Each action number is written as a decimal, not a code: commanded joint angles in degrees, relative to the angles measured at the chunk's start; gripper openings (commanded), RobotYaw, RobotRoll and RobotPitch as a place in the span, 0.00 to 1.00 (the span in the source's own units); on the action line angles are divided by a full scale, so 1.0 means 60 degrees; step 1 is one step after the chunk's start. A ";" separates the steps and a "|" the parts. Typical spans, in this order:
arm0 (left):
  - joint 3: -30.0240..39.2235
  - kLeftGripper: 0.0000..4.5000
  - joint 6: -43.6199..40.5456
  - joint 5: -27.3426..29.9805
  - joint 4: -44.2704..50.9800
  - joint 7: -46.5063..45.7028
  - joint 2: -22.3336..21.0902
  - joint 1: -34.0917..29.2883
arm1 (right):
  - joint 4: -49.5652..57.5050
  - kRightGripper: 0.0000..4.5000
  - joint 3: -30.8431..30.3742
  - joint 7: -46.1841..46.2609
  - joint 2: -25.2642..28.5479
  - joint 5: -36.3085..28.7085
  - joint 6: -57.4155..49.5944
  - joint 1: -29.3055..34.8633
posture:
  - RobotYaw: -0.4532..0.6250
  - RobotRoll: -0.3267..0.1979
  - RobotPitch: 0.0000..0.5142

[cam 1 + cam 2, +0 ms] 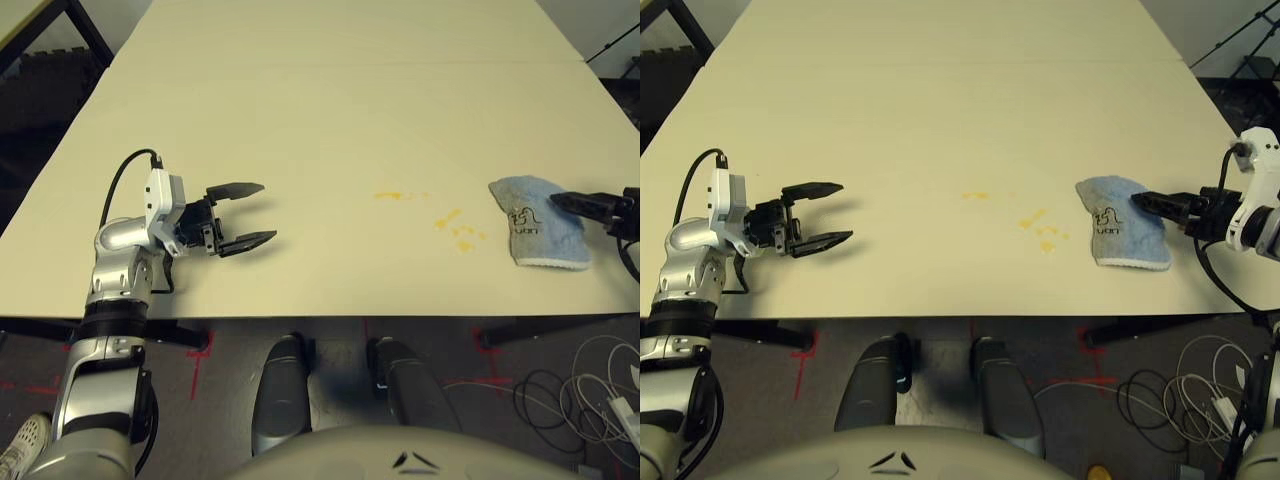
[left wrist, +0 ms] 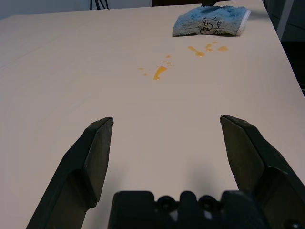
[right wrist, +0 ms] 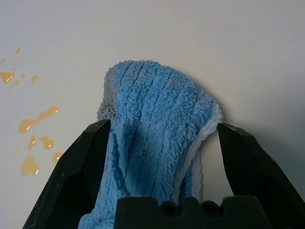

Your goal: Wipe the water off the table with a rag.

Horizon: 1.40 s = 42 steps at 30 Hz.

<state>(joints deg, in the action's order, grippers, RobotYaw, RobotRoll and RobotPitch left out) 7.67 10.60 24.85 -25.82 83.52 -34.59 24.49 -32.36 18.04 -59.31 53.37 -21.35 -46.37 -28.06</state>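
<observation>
Rag (image 3: 157, 138) lies between wide-open fingers of right hand (image 3: 159, 143), ungripped; left hand (image 1: 245, 215) open, empty, far left on desk (image 1: 330, 130).

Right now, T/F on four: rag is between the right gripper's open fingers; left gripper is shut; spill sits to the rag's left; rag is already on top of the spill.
1. The rag lies between the right gripper's open fingers: true.
2. The left gripper is shut: false, it is open over bare table.
3. The water sits to the rag's left: true.
4. The rag covers the water: false, it lies beside it.
</observation>
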 commanded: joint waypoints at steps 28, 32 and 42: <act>-0.0177 1.00 0.0180 -0.0093 -0.0054 -0.0074 0.0055 -0.0056 | -0.0317 0.14 -0.1087 0.0120 -0.0425 0.0137 -0.0015 -0.0065 | 0.53 0.62 0.41; -0.0206 1.00 0.0216 -0.0102 -0.0108 -0.0030 0.0064 -0.0040 | -0.0140 0.05 -0.0243 0.0103 -0.0268 -0.0565 -0.0417 -0.0426 | 0.53 0.62 0.41; -0.0321 1.00 0.0341 -0.0131 -0.0351 0.0059 0.0101 0.0107 | 0.1141 0.05 0.0135 0.0485 -0.0675 -0.1504 -0.1765 -0.0524 | 0.52 0.62 0.42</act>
<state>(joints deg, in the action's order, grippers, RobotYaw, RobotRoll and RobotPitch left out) 6.39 11.98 24.85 -27.43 83.18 -34.09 25.02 -27.80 19.36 -57.13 49.99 -29.46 -55.45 -32.55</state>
